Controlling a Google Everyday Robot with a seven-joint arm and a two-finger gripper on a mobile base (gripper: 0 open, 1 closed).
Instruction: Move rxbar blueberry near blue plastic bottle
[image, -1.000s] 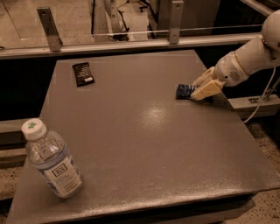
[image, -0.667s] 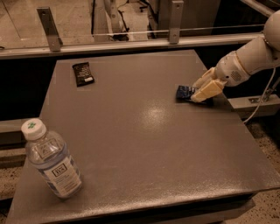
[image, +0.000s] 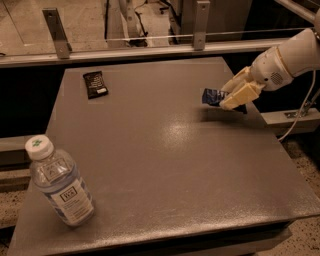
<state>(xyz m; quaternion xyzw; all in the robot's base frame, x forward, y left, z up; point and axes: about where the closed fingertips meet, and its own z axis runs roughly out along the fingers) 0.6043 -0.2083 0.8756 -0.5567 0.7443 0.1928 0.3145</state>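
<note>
The rxbar blueberry (image: 212, 96), a dark navy wrapper, is at the right side of the grey table (image: 165, 160), mostly covered by my gripper. My gripper (image: 234, 96), cream-coloured, is shut on the bar and holds it slightly above the tabletop, with only the bar's left end and right tip showing. The blue plastic bottle (image: 59, 184), clear with a white cap and white label, stands upright at the table's front left corner, far from the bar.
A small black wrapper with a white patch (image: 95, 84) lies at the back left of the table. A metal rail with glass (image: 150, 45) runs behind the table. A cable (image: 300, 117) hangs at the right.
My gripper has lifted the bar slightly off the table; its position over the right side is nearly the same. Bottle and black wrapper have not moved.
</note>
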